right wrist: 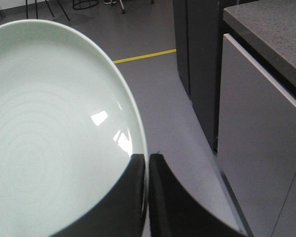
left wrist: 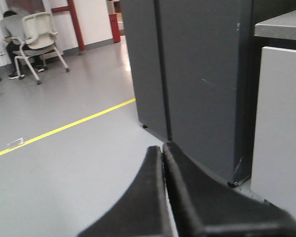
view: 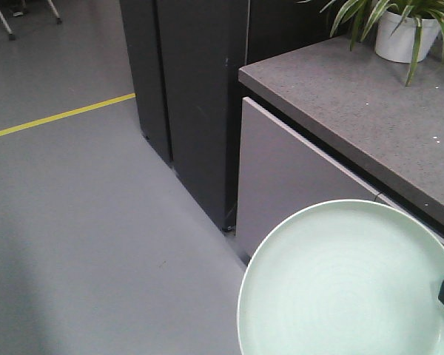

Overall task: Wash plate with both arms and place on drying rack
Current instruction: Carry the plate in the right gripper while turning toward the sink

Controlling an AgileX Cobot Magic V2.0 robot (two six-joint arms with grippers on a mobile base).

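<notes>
— As the front camera looks down, where does the round pale mint-green plate (view: 340, 285) sit?

— At five o'clock of that view, its face turned up to the camera, faint rings in its centre. The smooth grey floor (view: 81, 244) lies behind its nine o'clock side. Its twelve o'clock rim overlaps the pale grey cabinet front (view: 288, 177) under the dark speckled countertop (view: 370, 103).

— What has hold of it?

— The right black gripper (right wrist: 147, 159). In its wrist view the two fingers are pinching the plate's low raised rim, which runs up from six o'clock between them. The plate fills the nine o'clock half of that view, with light glinting near the rim. From the front only a small black piece of this gripper shows, at the plate's three to four o'clock edge.

— And the left black gripper (left wrist: 163, 150)?

— Its fingers are pressed together, the tips touching. They point toward the foot of the tall dark grey cabinet (left wrist: 202, 84).

— What else is around?

— A yellow floor line (view: 59, 116) runs at nine to ten o'clock in the front view. A white pot of long green leaves (view: 403, 33) stands on the countertop at one o'clock, well apart from the plate. At eleven o'clock in the left wrist view, a person (left wrist: 10, 29) sits on a pale office chair (left wrist: 37, 32).
</notes>
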